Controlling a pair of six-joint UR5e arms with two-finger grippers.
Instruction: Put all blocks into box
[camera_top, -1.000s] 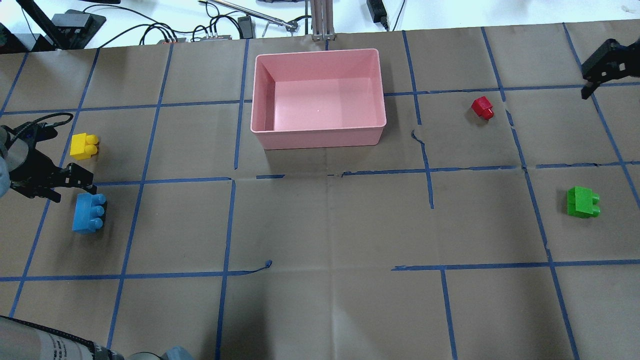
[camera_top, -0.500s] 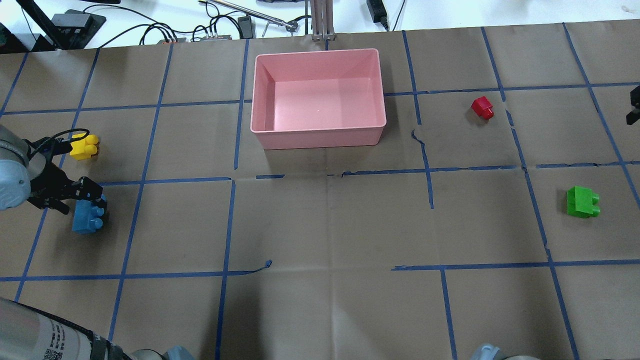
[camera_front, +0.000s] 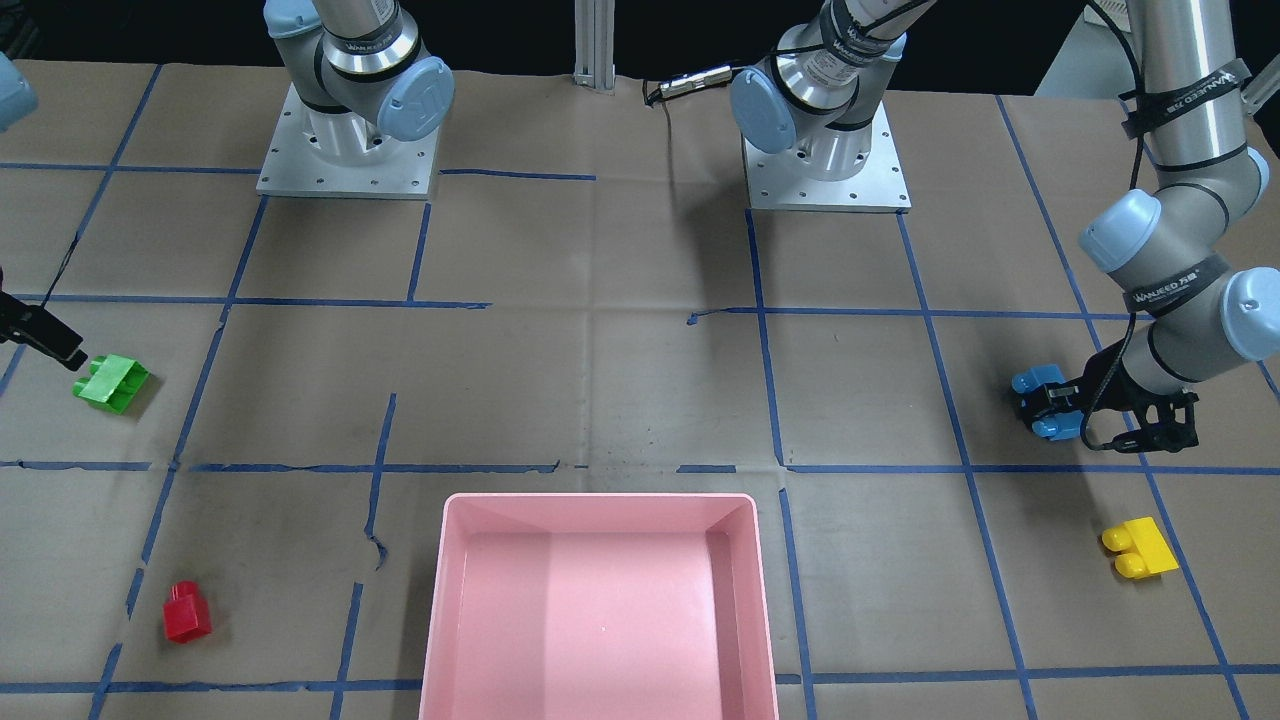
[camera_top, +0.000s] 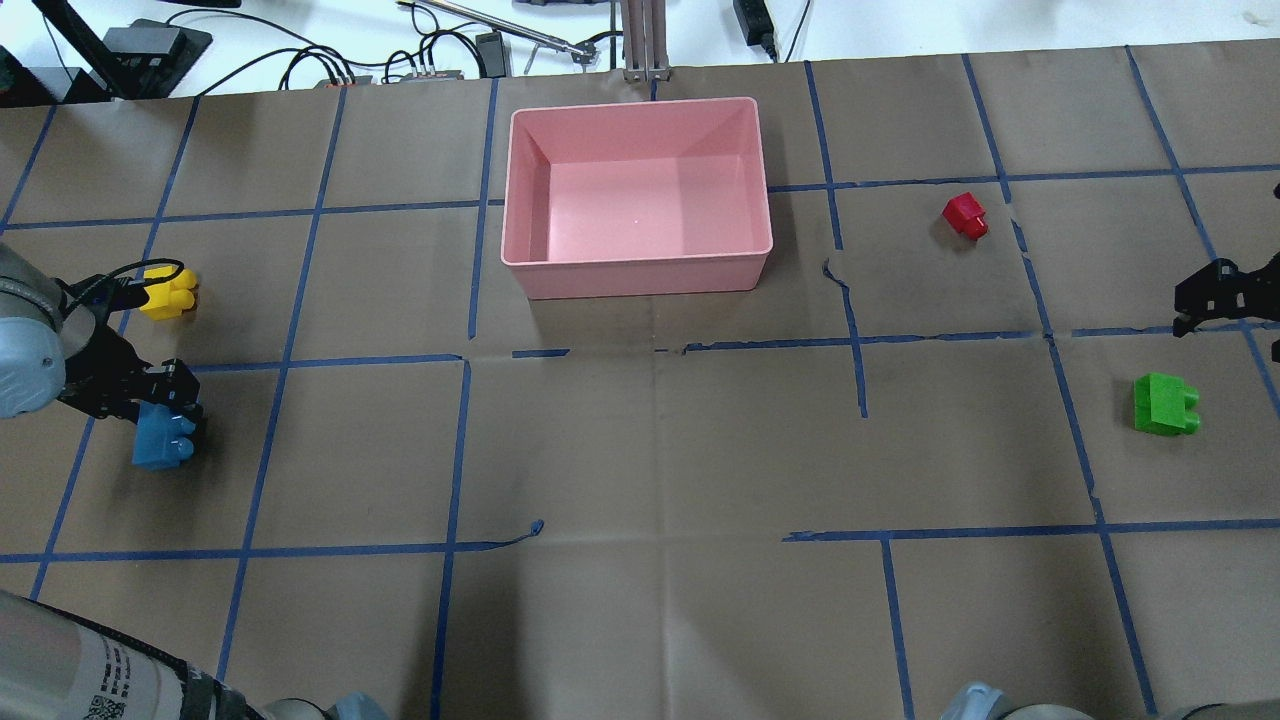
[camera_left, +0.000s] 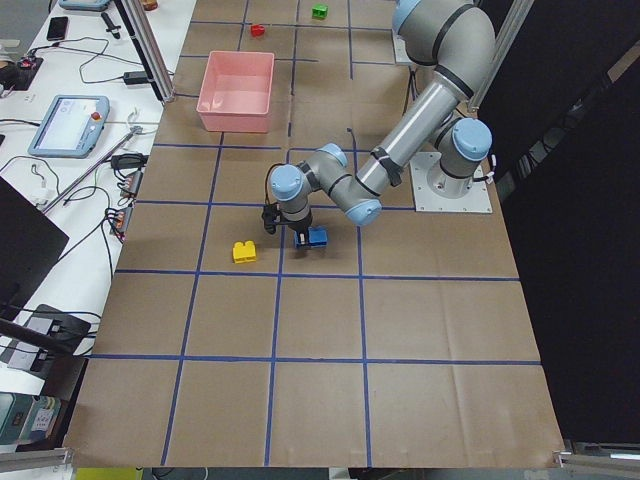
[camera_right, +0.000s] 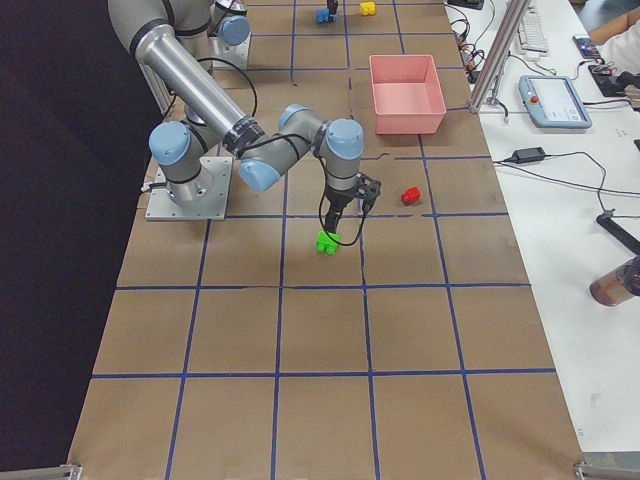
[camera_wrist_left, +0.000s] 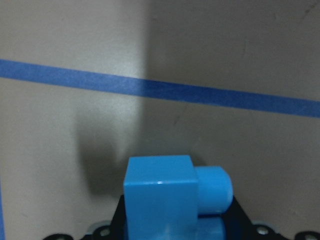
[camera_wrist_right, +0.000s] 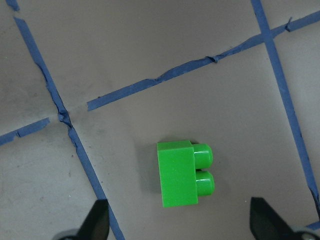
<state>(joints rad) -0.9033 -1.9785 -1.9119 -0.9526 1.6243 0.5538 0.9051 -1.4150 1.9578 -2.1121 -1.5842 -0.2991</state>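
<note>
At 9 o'clock of the overhead view, far L edge: gripping light blue three-stud block (camera_top: 155, 448) w/ left gripper (camera_top: 172, 398), jaws drawn narrow onto its sides. Looks pinched crosswise near its middle, prob. to leave studs free & both ends sticking out past the fingers. Per wrist cam, sits tight up against the fingers w/ a shadow on the brown paper (camera_wrist_left: 225, 50) beyond. Prob. still on the table, but can't confirm. Has yellow two-stud block (camera_top: 168, 295) near, at 12 o'clock of that grip, apart from it.

Over at 3 o'clock: hovering right gripper (camera_wrist_right: 180, 222) by green two-stud block (camera_wrist_right: 180, 172), jaws spread wide, nothing held. Shows fingertips (camera_wrist_right: 97, 222) at 6 o'clock of the block in wrist cam, not yet astride it. Seems lined up approx. for a pinch across it, studs facing 3 o'clock. Has red single-stud block (camera_top: 966, 216) at 11 o'clock of green, well apart.

Places pink box (camera_top: 640, 282) at 12 o'clock, far centre, w/ no block inside: 0 of 4 done. Splits work by reach, prob.: L arm for blue/yellow, R arm for green/red. Next for L: lift, carry toward 2 o'clock, release over box floor. Risk: clipping yellow while rising.
</note>
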